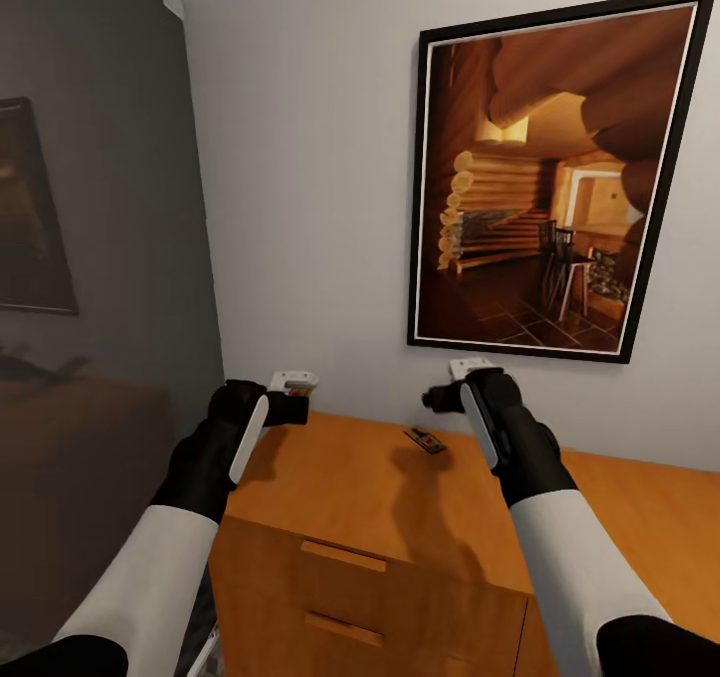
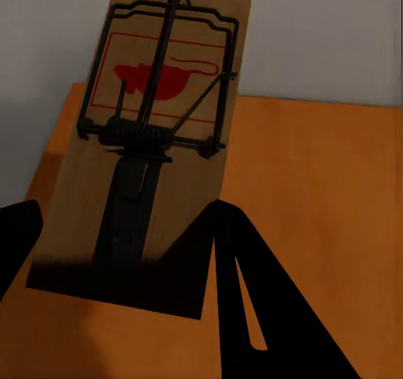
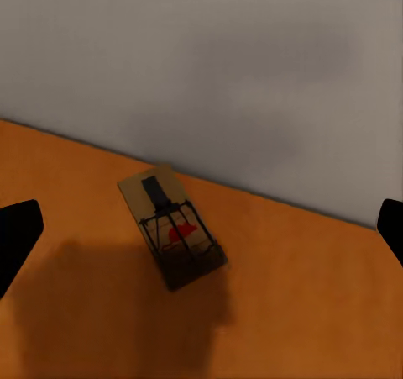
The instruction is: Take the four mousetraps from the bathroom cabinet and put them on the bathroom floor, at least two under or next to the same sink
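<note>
In the head view, both arms hang over the cabinet (image 1: 400, 497); a mousetrap (image 1: 425, 441) lies on its top near the right gripper (image 1: 436, 398). In the left wrist view, the left gripper (image 2: 126, 228) pinches another trap (image 2: 143, 144). In the right wrist view, the right fingers (image 3: 17, 236) are spread above the lying trap (image 3: 172, 236).

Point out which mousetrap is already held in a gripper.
The mousetrap between the left gripper's fingers, raised above the cabinet. The other mousetrap lies free on the cabinet top, under the open right gripper.
</note>
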Robot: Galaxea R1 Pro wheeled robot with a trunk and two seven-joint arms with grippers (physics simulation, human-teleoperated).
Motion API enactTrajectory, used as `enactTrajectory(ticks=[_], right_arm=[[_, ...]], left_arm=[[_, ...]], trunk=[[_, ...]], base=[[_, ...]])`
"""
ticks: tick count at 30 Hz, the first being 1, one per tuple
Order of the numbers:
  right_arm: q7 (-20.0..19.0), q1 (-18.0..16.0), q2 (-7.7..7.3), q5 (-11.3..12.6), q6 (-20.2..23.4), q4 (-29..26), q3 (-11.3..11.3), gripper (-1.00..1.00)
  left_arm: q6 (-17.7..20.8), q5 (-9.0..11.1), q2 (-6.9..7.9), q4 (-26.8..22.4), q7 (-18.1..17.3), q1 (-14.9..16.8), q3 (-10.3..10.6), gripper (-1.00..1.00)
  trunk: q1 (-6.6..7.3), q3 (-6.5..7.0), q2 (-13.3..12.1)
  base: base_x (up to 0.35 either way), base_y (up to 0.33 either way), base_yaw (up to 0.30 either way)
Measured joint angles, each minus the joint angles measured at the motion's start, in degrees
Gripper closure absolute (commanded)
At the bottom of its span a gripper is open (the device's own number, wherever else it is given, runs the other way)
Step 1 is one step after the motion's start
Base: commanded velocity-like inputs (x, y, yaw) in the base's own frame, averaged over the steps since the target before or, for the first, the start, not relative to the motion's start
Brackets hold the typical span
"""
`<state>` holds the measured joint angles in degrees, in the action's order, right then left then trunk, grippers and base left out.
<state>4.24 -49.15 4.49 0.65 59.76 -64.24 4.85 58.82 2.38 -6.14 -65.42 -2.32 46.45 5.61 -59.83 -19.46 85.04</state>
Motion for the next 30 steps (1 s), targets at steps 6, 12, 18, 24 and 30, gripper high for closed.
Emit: enactTrajectory(ticks=[6, 12, 18, 24, 30], right_arm=[[-6.8, -18.2, 0.03, 0.1, 0.0, 31.9, -0.1, -1.0], [-9.8, -22.0, 0.02, 0.0, 0.0, 39.3, -0.3, -1.0], [-10.1, -23.9, 0.14, -0.3, 0.0, 45.2, -0.3, -1.0], [-9.8, -24.2, 0.1, -0.5, 0.0, 47.5, -0.3, -1.0], [-9.6, -24.3, 0.16, -0.6, 0.0, 48.0, -0.2, -1.0]], left_arm=[[0.0, 0.0, -0.01, -0.5, 0.0, 0.0, 0.0, 1.0], [0.0, 0.0, -0.01, -0.6, 0.0, 0.0, 0.0, 1.0], [0.0, 0.0, -0.01, -0.6, 0.0, 0.0, 0.0, 1.0], [0.0, 0.0, -0.01, -0.6, 0.0, 0.0, 0.1, 1.0], [0.0, 0.0, -0.01, -0.5, 0.0, 0.0, 0.0, 1.0]], trunk=[[0.0, 0.0, 0.0], [0.0, 0.0, 0.0], [0.0, 0.0, 0.0], [0.0, 0.0, 0.0], [0.0, 0.0, 0.0]], base=[[0.0, 0.0, 0.0], [0.0, 0.0, 0.0], [0.0, 0.0, 0.0], [0.0, 0.0, 0.0], [0.0, 0.0, 0.0]])
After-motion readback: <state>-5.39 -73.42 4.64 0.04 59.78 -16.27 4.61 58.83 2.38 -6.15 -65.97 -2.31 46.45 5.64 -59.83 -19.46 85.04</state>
